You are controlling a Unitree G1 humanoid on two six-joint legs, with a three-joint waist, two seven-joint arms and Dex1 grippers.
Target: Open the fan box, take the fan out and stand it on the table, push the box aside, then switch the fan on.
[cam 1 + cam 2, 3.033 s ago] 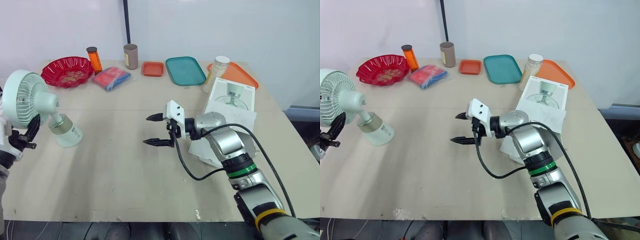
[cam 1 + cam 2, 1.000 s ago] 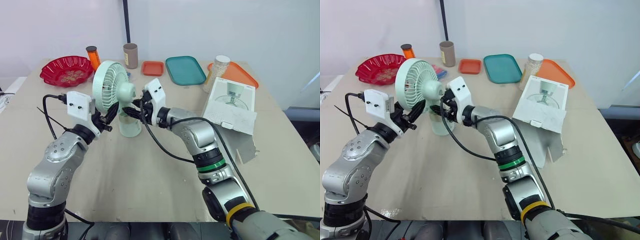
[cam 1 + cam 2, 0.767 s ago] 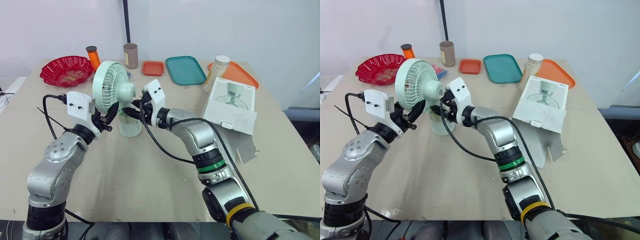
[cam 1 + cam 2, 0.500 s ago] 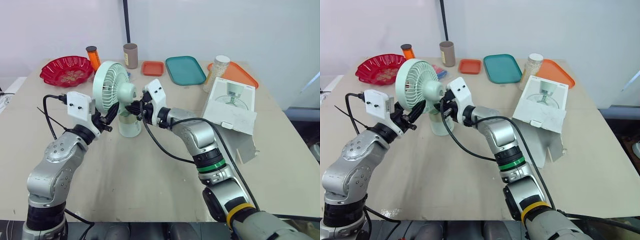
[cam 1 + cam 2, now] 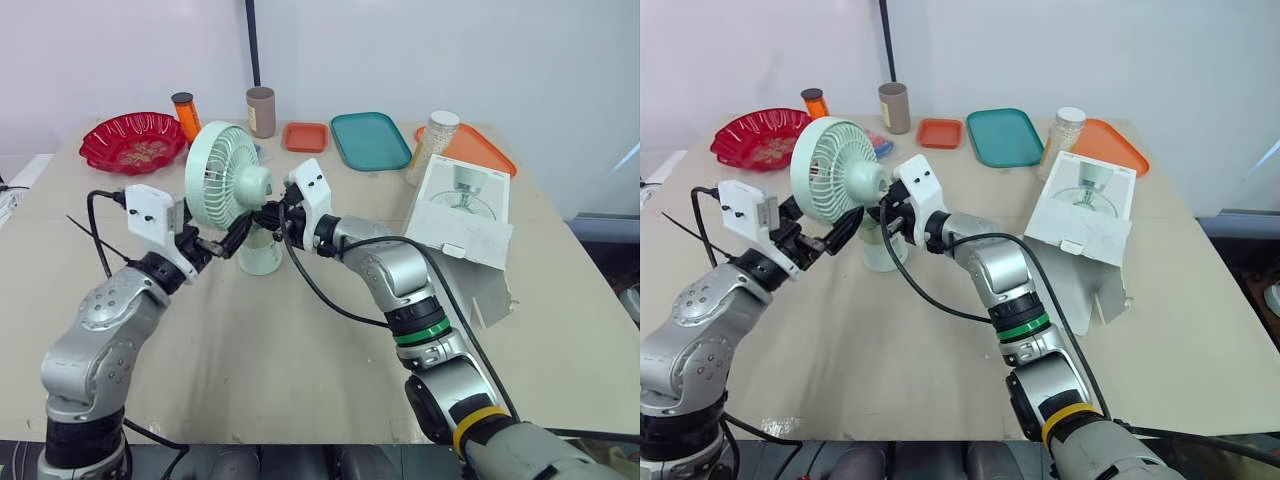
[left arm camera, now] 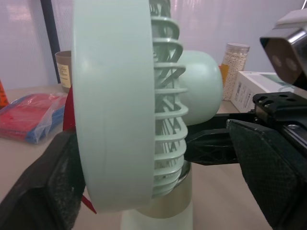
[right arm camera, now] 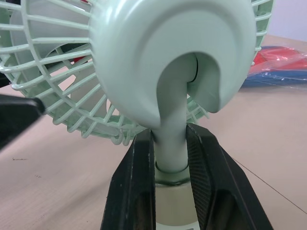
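The fan [image 5: 228,178] stands upright on the desk [image 5: 300,340], well left of the fan box [image 5: 462,212]. The right tool [image 5: 266,216] is clamped on its slim neck under the motor housing, and the left tool [image 5: 224,236] is spread wide either side of the grille, gripping nothing. It looks like light, rigid plastic, top-heavy and easy to tip, with a thin cage that could flex, so the neck or the base is the place to hold.

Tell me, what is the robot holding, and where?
The fan: the right gripper is shut on its thin neck. The left gripper is open by its head.
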